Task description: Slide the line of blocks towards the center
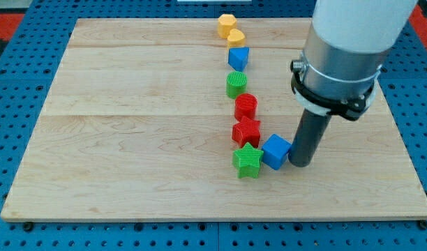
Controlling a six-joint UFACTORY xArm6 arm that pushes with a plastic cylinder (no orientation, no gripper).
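Our tip [301, 164], plain dark rod end with nothing to open or close, sits pressed against right side of blue cube [276, 151]. Cube touches ribbed green star [248, 160]. From there we see line climb toward view's top: red star [246, 132], red cylinder [245, 107], green cylinder [236, 84], blue triangular block [238, 58], yellow heart [236, 37], yellow hexagon [227, 24]. Pale wood-grain board [130, 132] underneath.
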